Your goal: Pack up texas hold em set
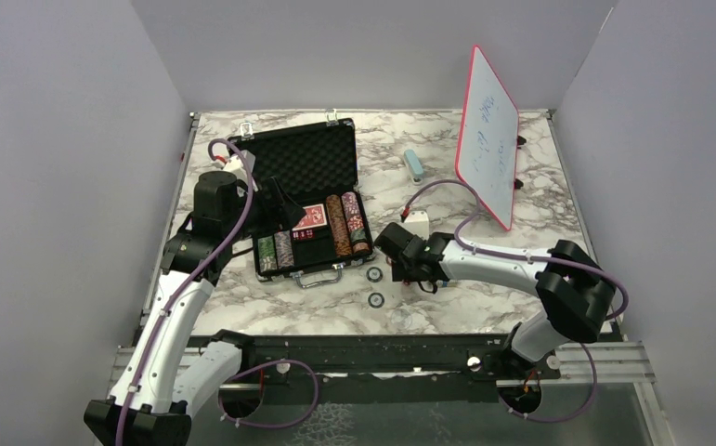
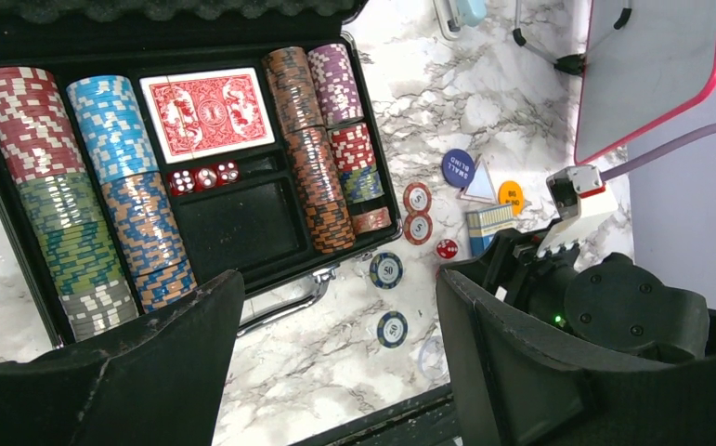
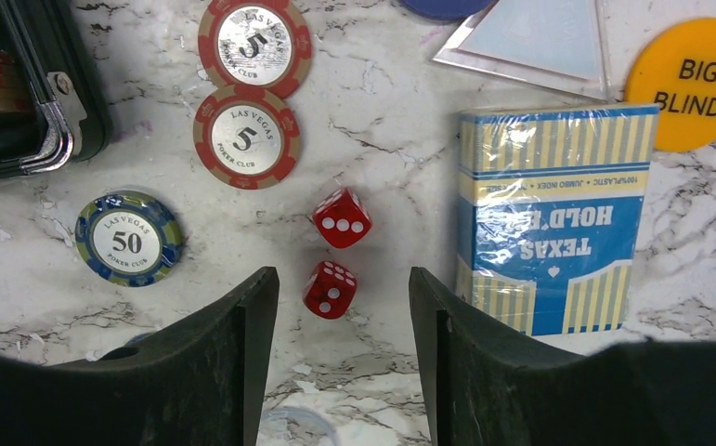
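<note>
Marble worktop [image 1: 270,311], grey walls. Case [image 2: 242,223] lies open left of centre with the lid back. Most chips [image 2: 29,121], the red deck [image 2: 207,110] and some dice [image 2: 203,178] are slotted; one bay is bare. Out just right of the case: two 5 chips [image 3: 247,137], two 50 chips [image 2: 386,270], two loose dice [image 3: 341,218], blue deck [image 3: 553,218], blind buttons [image 3: 693,84]. Roughly two-thirds packed, lid not closed. Right pincer [image 3: 343,279] is released and straddles one loose die, seemingly without touching it. Left pincer [image 2: 335,279] is released and empty high over the open case.

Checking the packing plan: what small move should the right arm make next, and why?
Probably lower the right gripper and close on the nearer red die: its jaws stand open with that die loose on the table between them.
</note>
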